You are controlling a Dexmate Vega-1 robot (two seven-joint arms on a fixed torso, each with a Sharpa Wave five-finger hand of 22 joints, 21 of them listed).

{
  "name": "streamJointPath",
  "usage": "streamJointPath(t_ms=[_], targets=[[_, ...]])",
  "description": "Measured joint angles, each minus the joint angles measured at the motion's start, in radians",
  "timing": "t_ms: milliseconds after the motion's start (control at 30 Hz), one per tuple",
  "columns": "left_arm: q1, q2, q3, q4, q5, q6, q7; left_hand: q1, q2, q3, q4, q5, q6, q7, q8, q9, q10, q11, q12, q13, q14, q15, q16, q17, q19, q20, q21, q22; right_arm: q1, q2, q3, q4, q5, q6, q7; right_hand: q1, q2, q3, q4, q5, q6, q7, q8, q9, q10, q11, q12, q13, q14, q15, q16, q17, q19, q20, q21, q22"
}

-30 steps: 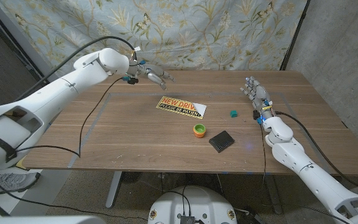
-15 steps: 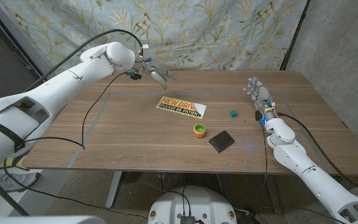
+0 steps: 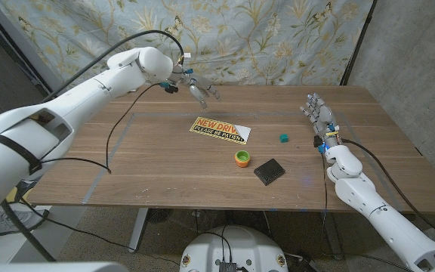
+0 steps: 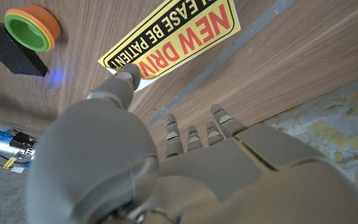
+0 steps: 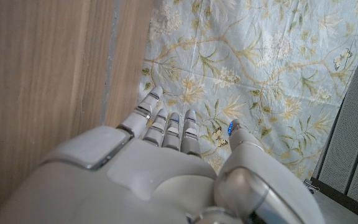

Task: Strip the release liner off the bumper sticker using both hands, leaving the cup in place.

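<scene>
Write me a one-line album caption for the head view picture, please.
Robot's left hand hovers above the yellow bumper sticker on the wooden table; right hand waits near the small teal cube.

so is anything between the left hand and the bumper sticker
Nothing visible. The left hand hovers open above the table, beyond the bumper sticker, with bare wood between them. The cup sits on the sticker's near side.

Both arms wear smooth, glossy white rounded shells, with black bands at the joints of the left arm (image 3: 74, 94). A thin black cable loops loose along each arm. The left hand (image 3: 195, 91) and right hand (image 3: 317, 113) are grey metal, with segmented fingers (image 5: 166, 127). Small blue and orange parts sit at the right wrist (image 3: 327, 138).
</scene>
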Motion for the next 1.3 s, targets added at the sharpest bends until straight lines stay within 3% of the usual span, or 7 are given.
streamJointPath(t_ms=[167,200,567,767,967,1167,1300], targets=[[-0.027,-0.029,0.018,0.045,0.000,0.000,0.000,0.008,0.000,-0.002,0.002,0.000,0.007,0.004,0.000,0.000,0.004,-0.004,0.000,0.000,0.001,-0.002,0.000,0.000,0.002,0.002,0.000,0.000,0.000,0.000,0.000,0.000,0.003,0.007,-0.009,0.000,0.000,0.000,0.000,0.000,-0.004,0.004,0.000,0.000,-0.009,0.009,0.000,0.001,-0.004,0.004,0.000,0.000,0.000,0.000,0.000,0.000],[-0.030,-0.032,0.020,0.051,0.025,-0.064,-0.009,0.008,0.000,-0.003,0.003,0.000,0.007,0.004,0.000,0.000,0.004,-0.004,0.000,0.000,0.001,-0.002,0.000,0.000,0.002,0.002,0.000,0.000,-0.011,0.002,0.013,-0.006,0.004,0.008,-0.010,0.000,0.000,0.000,0.000,0.000,-0.004,0.004,0.000,0.000,-0.010,0.010,0.000,0.001,-0.005,0.005,0.000,0.000,0.000,0.000,0.000,0.000],[-0.088,-0.103,0.062,0.174,0.043,-0.136,-0.014,0.013,0.005,-0.004,0.004,-0.008,0.016,0.006,0.000,0.000,0.007,-0.007,0.000,0.000,0.007,-0.007,0.000,0.000,0.007,-0.004,0.000,0.000,-0.018,0.008,0.025,-0.010,0.009,0.024,-0.025,0.000,0.000,0.000,0.000,0.000,-0.009,0.009,0.000,0.000,-0.014,0.014,0.000,0.001,-0.005,0.005,0.000,0.000,0.000,0.000,0.000,0.000],[-0.119,-0.145,0.088,0.253,0.053,-0.227,-0.016,0.022,0.004,-0.011,0.003,-0.008,0.012,0.002,-0.001,0.000,0.007,-0.007,0.000,0.000,0.007,-0.007,0.000,0.000,0.007,-0.004,0.000,0.000,-0.019,0.014,0.034,-0.012,0.010,0.029,-0.031,0.000,0.000,0.000,0.000,0.000,-0.009,0.009,0.000,0.000,-0.018,0.018,0.000,0.001,-0.009,0.009,0.000,0.000,0.000,0.000,0.000,0.000],[-0.152,-0.193,0.119,0.348,0.058,-0.285,-0.009,0.022,0.004,-0.011,0.003,-0.015,0.012,0.002,-0.005,0.000,0.007,-0.007,0.000,0.000,0.007,-0.007,0.000,0.000,0.007,-0.004,0.000,0.000,-0.019,0.019,0.036,-0.012,0.010,0.033,-0.035,0.000,0.000,0.000,0.000,0.000,-0.009,0.009,0.000,0.000,-0.018,0.018,0.000,0.001,-0.009,0.009,0.000,0.000,0.000,0.000,0.000,0.000],[-0.194,-0.253,0.162,0.477,0.074,-0.389,0.020,0.026,0.008,-0.015,0.007,-0.015,0.012,0.002,-0.005,0.000,0.007,-0.007,0.000,0.000,0.007,-0.007,0.000,0.000,0.007,-0.004,0.000,0.000,-0.017,0.024,0.037,-0.011,0.009,0.034,-0.040,0.000,0.000,-0.003,-0.003,0.000,-0.009,0.009,0.000,0.000,-0.018,0.018,0.000,0.001,-0.009,0.009,0.000,0.000,0.000,0.000,0.000,0.000],[-0.221,-0.296,0.193,0.570,0.079,-0.412,0.029,0.028,0.006,-0.015,0.007,-0.015,0.012,0.002,-0.005,0.000,0.007,-0.007,0.000,0.000,0.007,-0.007,0.000,0.000,0.007,-0.004,0.000,0.000,-0.016,0.026,0.037,-0.009,0.009,0.034,-0.044,0.001,0.001,-0.004,-0.004,0.000,-0.009,0.009,0.000,0.000,-0.018,0.018,0.000,0.000,-0.009,0.009,0.000,0.000,0.000,0.000,0.000,0.000]])
